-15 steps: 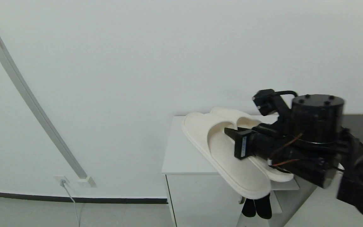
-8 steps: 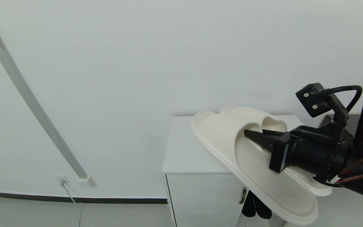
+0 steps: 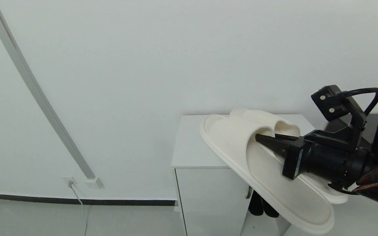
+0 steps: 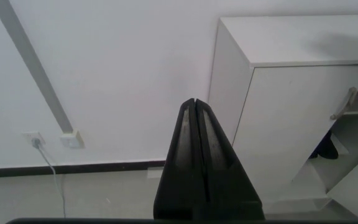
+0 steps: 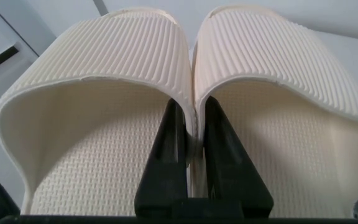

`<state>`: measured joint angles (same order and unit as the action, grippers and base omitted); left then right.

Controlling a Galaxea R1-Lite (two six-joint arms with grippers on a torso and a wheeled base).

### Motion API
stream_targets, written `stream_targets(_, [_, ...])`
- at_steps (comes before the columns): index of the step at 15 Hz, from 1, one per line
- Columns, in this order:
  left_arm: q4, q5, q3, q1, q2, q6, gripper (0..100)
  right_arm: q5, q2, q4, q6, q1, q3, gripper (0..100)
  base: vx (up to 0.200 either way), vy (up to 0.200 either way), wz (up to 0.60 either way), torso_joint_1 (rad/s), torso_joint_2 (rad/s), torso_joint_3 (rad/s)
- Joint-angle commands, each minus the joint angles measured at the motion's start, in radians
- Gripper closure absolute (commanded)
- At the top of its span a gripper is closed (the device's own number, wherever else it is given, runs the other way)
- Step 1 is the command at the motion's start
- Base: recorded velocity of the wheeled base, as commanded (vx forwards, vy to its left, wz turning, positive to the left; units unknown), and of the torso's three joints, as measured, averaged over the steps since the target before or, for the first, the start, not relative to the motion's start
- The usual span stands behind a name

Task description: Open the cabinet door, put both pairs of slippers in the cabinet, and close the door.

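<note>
Pinching the white slippers (image 3: 238,144) by their inner straps, our right gripper (image 5: 189,109) holds them aloft before the cabinet (image 3: 192,144). We judge this thin grip could slip, or the soles could snag the door (image 4: 291,118). Our left gripper (image 4: 195,109) has its fingers pressed together, empty.

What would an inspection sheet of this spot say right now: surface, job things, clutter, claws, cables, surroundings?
Surface: white cabinet top, flat and level.
Job's things: cream slippers, a pair side by side, held up in front of the cabinet; its door is open; black slippers sit inside, past the door's edge.
Clutter: nothing seen.
Claws: right claw shut on the cream slippers, pinching their two inner strap edges together; left claw shut, holding nothing.
Cables: white cord hangs from a wall socket to the floor.
Surroundings: white wall with a slanting grey strip; grey floor.
</note>
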<state>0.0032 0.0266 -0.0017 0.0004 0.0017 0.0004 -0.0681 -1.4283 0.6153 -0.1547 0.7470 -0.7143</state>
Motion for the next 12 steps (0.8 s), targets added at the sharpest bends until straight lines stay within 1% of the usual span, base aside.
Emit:
stream_targets(1, [0.000,-0.001,0.000,0.000,0.000,0.001,100,0.001,-0.008,0.000,0.000,-0.005,0.001,100,-0.200,0.000,0.00,-0.007,0.01,0.002])
stream_targets(4, [0.001,-0.001,0.000,0.000,0.000,0.000,100,0.002,-0.008,0.000,0.000,-0.003,0.002,100,0.000,0.000,0.00,0.000,0.00,0.000])
stream_targets(6, [0.000,-0.001,0.000,0.000,0.000,0.000,100,0.005,0.000,0.000,0.006,-0.003,0.033,100,0.000,0.000,0.00,0.000,0.00,0.000])
stream_targets(7, [0.000,-0.001,0.000,0.000,0.000,0.000,100,0.031,0.005,0.006,0.030,-0.006,0.062,100,0.000,0.000,0.00,0.000,0.00,0.000])
stream_targets(9, [0.000,-0.001,0.000,0.000,0.000,0.000,100,0.094,0.009,0.035,0.170,-0.063,0.119,100,0.000,0.000,0.00,0.000,0.00,0.000])
stream_targets(10, [0.000,-0.001,0.000,0.000,0.000,0.000,100,0.131,0.008,0.081,0.198,-0.072,0.145,100,0.000,0.000,0.00,0.000,0.00,0.000])
stream_targets(12, [0.000,-0.001,0.000,0.000,0.000,0.000,100,0.139,0.009,0.144,0.204,-0.081,0.168,100,0.000,0.000,0.00,0.000,0.00,0.000])
